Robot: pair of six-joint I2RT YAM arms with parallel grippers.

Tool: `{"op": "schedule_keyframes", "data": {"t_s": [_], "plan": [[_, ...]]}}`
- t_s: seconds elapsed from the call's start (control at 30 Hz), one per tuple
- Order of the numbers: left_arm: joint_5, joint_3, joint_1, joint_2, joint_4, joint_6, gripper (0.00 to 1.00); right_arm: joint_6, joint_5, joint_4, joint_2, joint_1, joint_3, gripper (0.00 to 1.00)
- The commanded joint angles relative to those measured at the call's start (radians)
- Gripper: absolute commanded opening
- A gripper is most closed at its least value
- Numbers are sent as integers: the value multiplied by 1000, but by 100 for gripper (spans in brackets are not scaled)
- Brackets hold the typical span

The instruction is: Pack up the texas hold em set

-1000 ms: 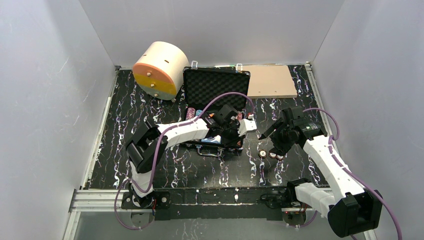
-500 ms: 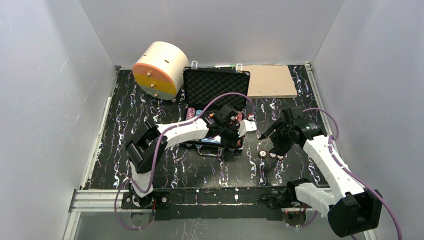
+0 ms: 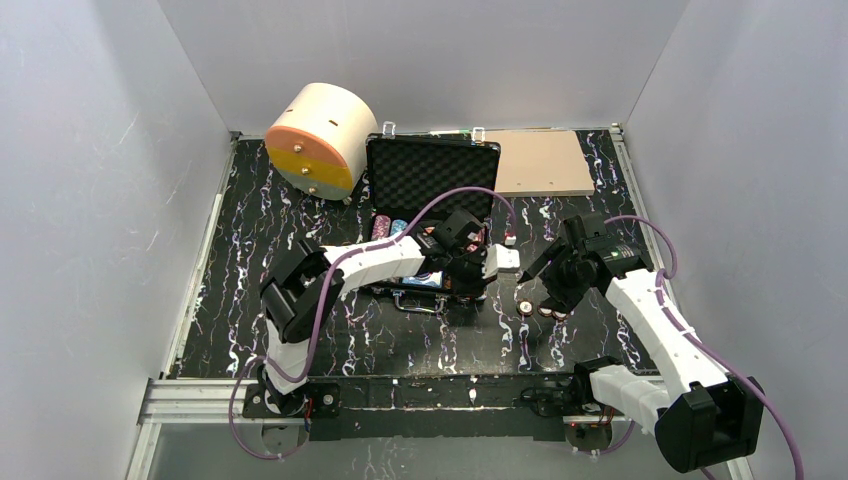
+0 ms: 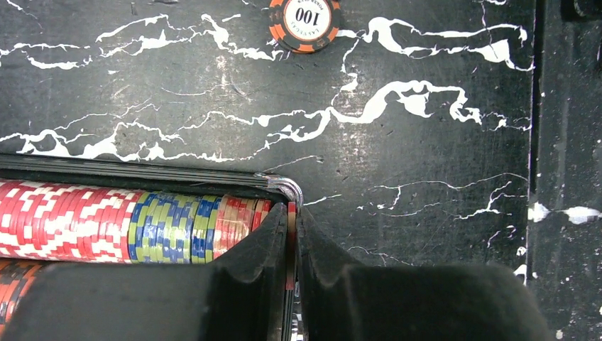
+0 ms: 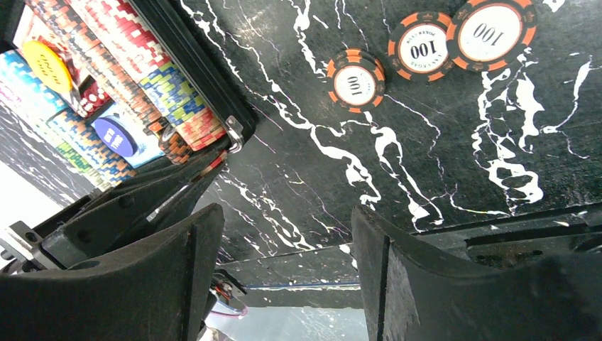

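Open black briefcase (image 3: 432, 172) mid-table toward 12 o'clock, chip rows (image 4: 85, 220) inside, left gripper (image 4: 293, 213) pinched shut at its 4 o'clock corner, right gripper (image 5: 287, 217) spread wide near three loose chips (image 5: 427, 44) at the case's 4 o'clock.

walls (image 3: 420, 50) were plain pale grey on three sides | table (image 3: 250, 200) had black top with white veins | aluminium rail (image 3: 200, 395) ran along near edge | light was even

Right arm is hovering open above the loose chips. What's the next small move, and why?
Probably lower the right gripper onto the nearest orange-and-black striped poker chip and close. Three such chips lie loose on the black marbled table, outside the black ribbed briefcase, and its fingers stand open, empty, above them.
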Motion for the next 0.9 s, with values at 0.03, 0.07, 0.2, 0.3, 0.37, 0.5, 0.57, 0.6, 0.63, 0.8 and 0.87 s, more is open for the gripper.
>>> {"op": "schedule_keyframes", "data": {"t_s": [0.03,0.07,0.2,0.3,0.37,0.5,0.57,0.6,0.63,0.8,0.87], "plan": [[-14,12,-4,-3,-9,60,12,-16,16,-39,1,-8,47,75],[-29,5,-4,-6,1,63,13,-13,13,-38,1,-8,46,75],[-53,6,-4,-14,14,85,14,-6,1,-36,1,-8,43,74],[-53,26,-4,-15,14,91,9,-6,1,-41,-3,-8,45,74],[-57,37,-4,-17,14,97,5,-6,1,-45,-7,-8,44,75],[-65,55,-4,-14,-9,117,2,-5,0,-46,-12,-8,41,75],[-61,60,-4,-19,-21,120,0,-2,-1,-45,-14,-8,35,75],[-56,69,-4,-21,-30,120,0,-1,-4,-43,-15,-8,32,75],[-49,77,-4,-26,-42,121,0,2,-6,-40,-18,-7,27,75],[-38,98,-4,-30,-56,121,0,8,-15,-33,-26,-7,15,74],[-42,101,-4,-14,-63,127,0,8,-16,-35,-26,-8,15,74]]}}
